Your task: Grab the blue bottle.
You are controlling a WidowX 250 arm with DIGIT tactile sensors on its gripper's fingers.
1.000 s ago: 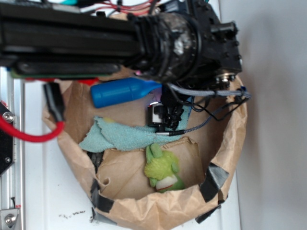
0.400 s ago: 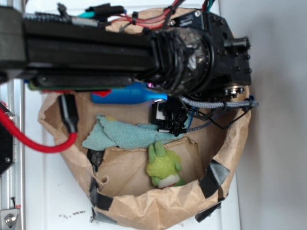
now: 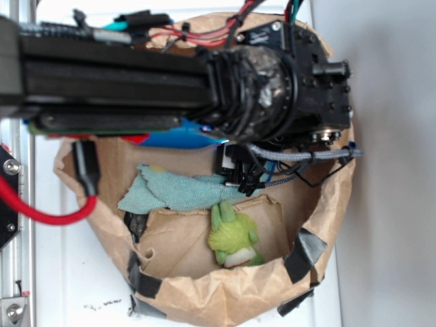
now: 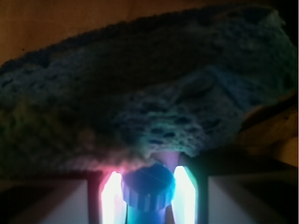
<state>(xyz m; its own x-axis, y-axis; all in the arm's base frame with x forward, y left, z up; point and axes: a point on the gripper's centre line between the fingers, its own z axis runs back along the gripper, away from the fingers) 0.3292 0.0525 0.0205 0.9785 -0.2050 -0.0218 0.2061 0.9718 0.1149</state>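
The blue bottle (image 4: 148, 187) presents its ribbed round cap end-on in the wrist view, seated between the two glowing fingers (image 4: 113, 198) of the tool (image 4: 148, 196). The fingers stand narrowly apart, one just beside each flank of the cap; whether they press on it cannot be told. The bottle is smooth bright-blue plastic. In the exterior view only a strip of its body (image 3: 178, 138) shows, lying at the far edge of the brown paper bag (image 3: 225, 300), mostly hidden under the black arm (image 3: 136, 75).

Just past the cap lies a pale blue-teal terry cloth (image 4: 154, 107), loose-looped and crumpled; in the exterior view it spreads across the middle of the bag floor. A fuzzy green plush toy (image 3: 233, 237) sits nearer the bag's near rim. The rim is creased paper patched with black tape (image 3: 304, 253). The bag rests on a white tabletop (image 3: 61, 272).
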